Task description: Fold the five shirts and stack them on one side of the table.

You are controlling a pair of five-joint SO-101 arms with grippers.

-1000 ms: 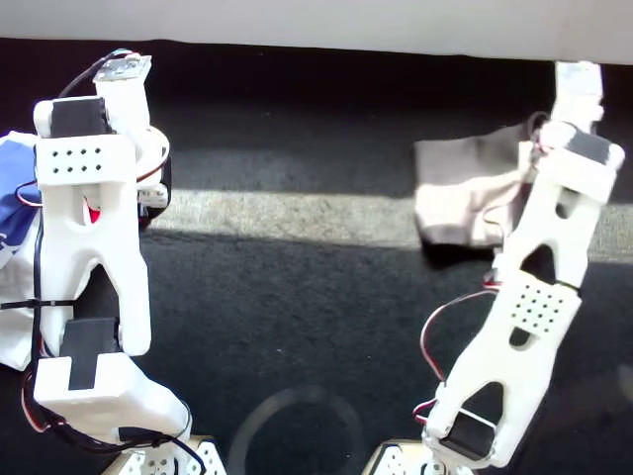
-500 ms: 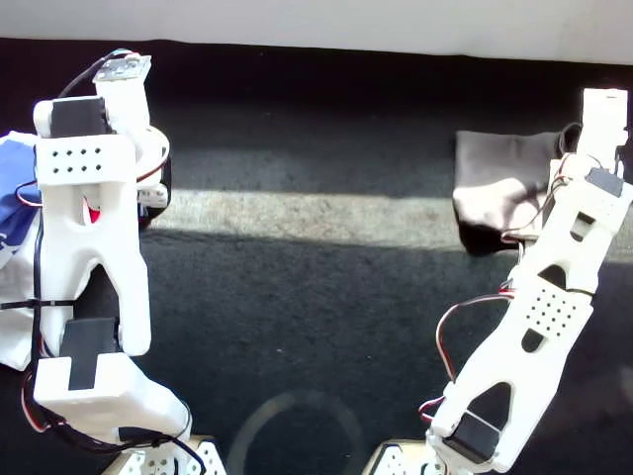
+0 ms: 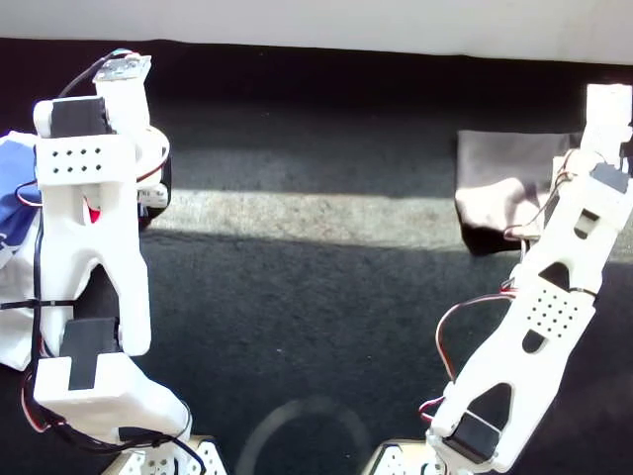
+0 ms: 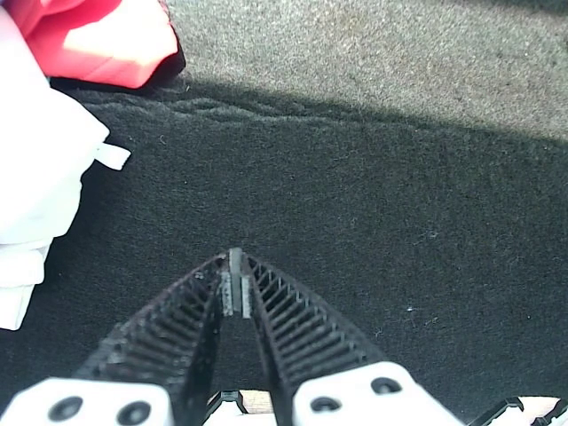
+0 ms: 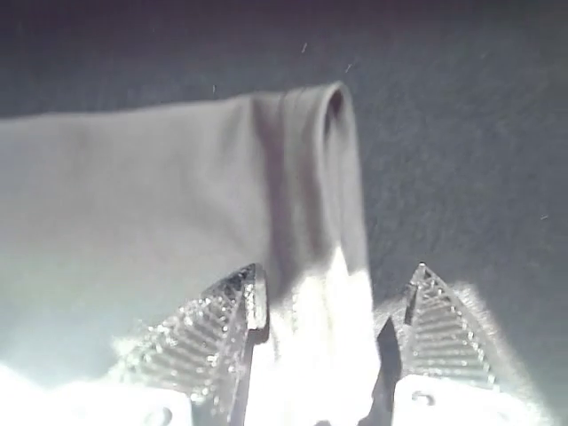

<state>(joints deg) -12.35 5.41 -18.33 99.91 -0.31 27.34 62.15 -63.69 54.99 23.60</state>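
At the left edge of the high view a blue garment [image 3: 12, 188] lies above a white garment [image 3: 14, 336], both partly hidden by the left arm [image 3: 94, 228], which stands folded over that side of the table. In the left wrist view the left gripper [image 4: 233, 286] hangs well above the dark felt table cover [image 4: 399, 222]; its ribbed black fingers meet at the tips and hold nothing. Beside it lie the white garment [image 4: 35, 160] and, touching that, a red garment [image 4: 106, 44].

A strip of sunlight [image 3: 297, 218] crosses the middle of the table.

Toward the right, near the far edge, the folded grey shirt [image 3: 499, 188] lies flat as a neat rectangle. The right arm [image 3: 539, 317] stretches out over the shirt's right side. The right gripper [image 5: 335, 297] is spread wide, with its fingers set either side of the shirt's rolled, folded edge [image 5: 333, 169]. The fingers do not pinch the cloth.
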